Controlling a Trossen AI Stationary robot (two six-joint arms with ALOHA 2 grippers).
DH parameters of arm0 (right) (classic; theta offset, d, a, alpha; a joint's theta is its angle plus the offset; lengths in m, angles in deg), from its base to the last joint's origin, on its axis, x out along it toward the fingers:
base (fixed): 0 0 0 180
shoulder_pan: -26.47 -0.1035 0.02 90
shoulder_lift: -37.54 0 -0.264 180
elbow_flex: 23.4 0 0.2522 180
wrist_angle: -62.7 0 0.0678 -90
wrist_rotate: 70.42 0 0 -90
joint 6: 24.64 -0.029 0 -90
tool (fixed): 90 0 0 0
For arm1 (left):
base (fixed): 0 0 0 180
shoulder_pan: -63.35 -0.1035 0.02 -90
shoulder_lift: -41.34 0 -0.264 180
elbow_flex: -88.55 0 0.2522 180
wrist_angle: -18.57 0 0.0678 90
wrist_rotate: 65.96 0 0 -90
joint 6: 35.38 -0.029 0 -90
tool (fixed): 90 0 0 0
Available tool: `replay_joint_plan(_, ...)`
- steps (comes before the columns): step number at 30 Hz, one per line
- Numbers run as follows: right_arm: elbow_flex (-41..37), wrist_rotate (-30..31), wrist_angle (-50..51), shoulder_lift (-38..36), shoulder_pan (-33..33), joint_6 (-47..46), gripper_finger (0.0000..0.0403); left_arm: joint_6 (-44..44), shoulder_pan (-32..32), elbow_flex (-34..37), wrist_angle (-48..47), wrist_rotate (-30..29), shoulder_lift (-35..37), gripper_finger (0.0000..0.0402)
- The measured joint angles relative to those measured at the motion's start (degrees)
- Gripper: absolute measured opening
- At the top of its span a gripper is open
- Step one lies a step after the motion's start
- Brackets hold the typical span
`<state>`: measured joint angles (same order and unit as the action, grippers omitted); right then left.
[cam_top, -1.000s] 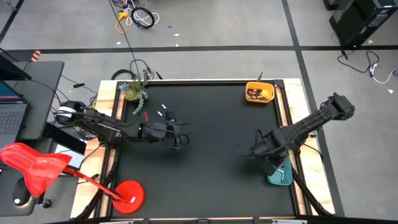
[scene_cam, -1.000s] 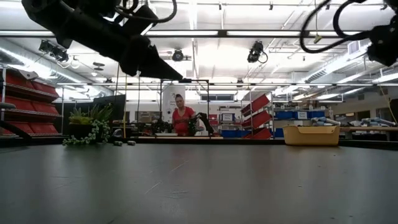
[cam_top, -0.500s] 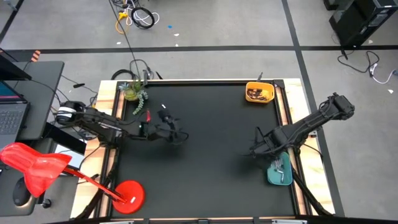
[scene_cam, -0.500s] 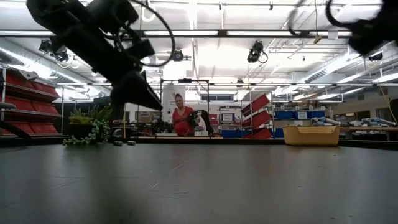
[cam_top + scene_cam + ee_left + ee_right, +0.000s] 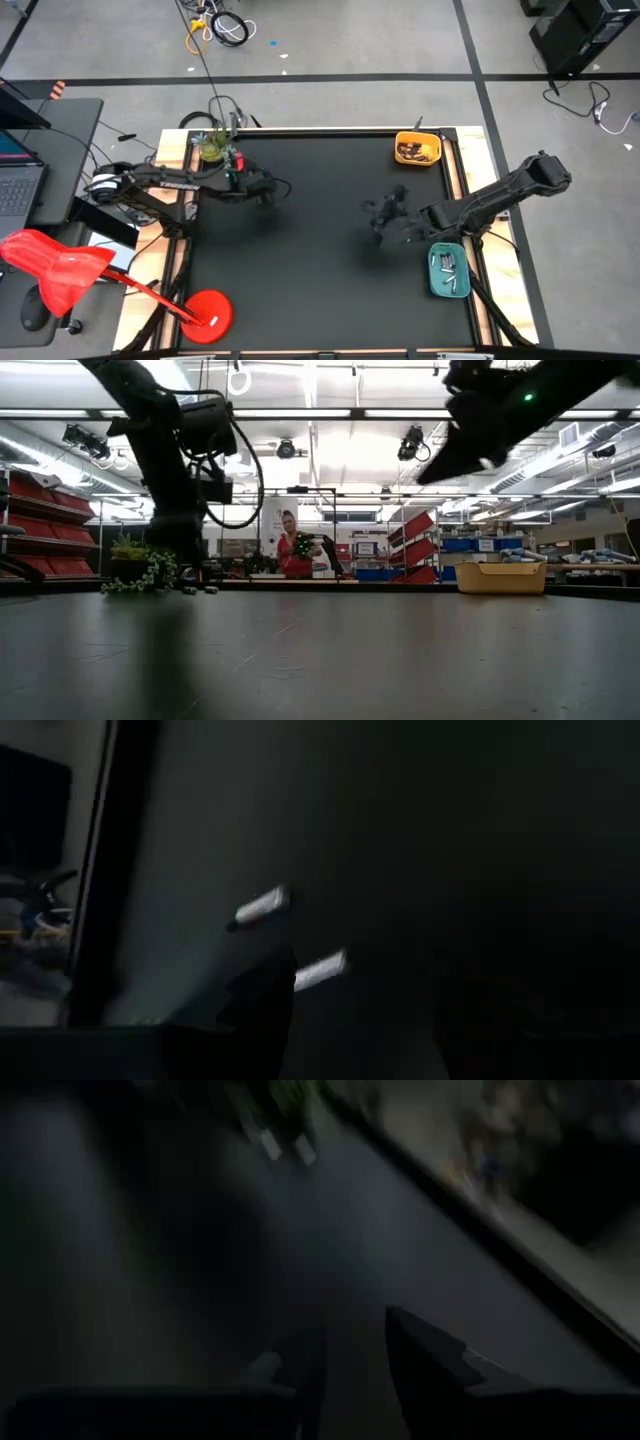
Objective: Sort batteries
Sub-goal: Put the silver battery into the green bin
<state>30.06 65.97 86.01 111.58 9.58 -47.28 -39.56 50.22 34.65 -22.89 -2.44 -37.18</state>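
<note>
Two silvery-white batteries (image 5: 262,906) (image 5: 320,970) lie flat on the black mat just ahead of my left gripper (image 5: 370,995), which stands open above them, slanting down, with nothing between its fingers. From above, that gripper (image 5: 272,192) is at the far left of the mat, near the plant. My right gripper (image 5: 383,212) hovers open and nearly level over the mat's middle right, holding nothing (image 5: 352,1330). The teal tray (image 5: 448,272) at the near right holds several silvery batteries. The yellow tray (image 5: 417,149) at the far right holds dark ones.
A small potted plant (image 5: 215,148) stands at the mat's far left corner. Wooden rails (image 5: 463,180) border the mat's sides. A red stand (image 5: 205,312) sits on the mat's near left corner. A person (image 5: 296,550) shows far behind the table in the low view.
My left gripper has moved toward the table's far left, toward the plant and the batteries there, and has tipped from nearly level to slanting down. My right gripper has left the teal tray, swung toward the middle of the table and tipped up from pointing down to nearly level.
</note>
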Motion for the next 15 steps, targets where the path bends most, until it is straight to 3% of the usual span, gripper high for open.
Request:
replay_joint_plan(5,-12.9,-4.4,-42.6,1.0,2.8,19.1,0.0105,-9.9,-1.5,-2.3,-6.6,0.3,0.0,0.0213)
replay_joint_plan(8,-18.1,-5.8,-60.3,3.3,4.4,24.2,0.0098,-19.7,-1.7,-2.0,-6.8,0.9,0.0,0.0213)
replay_joint_plan(11,-20.4,-8.0,-67.4,6.2,5.2,24.7,0.0092,-27.4,-1.7,-2.0,-6.9,1.3,-0.2,0.0213)
replay_joint_plan(15,-19.7,-8.9,-68.2,9.9,5.4,26.8,0.009,-31.5,-2.5,-2.1,-7.5,1.3,-1.9,0.0213)
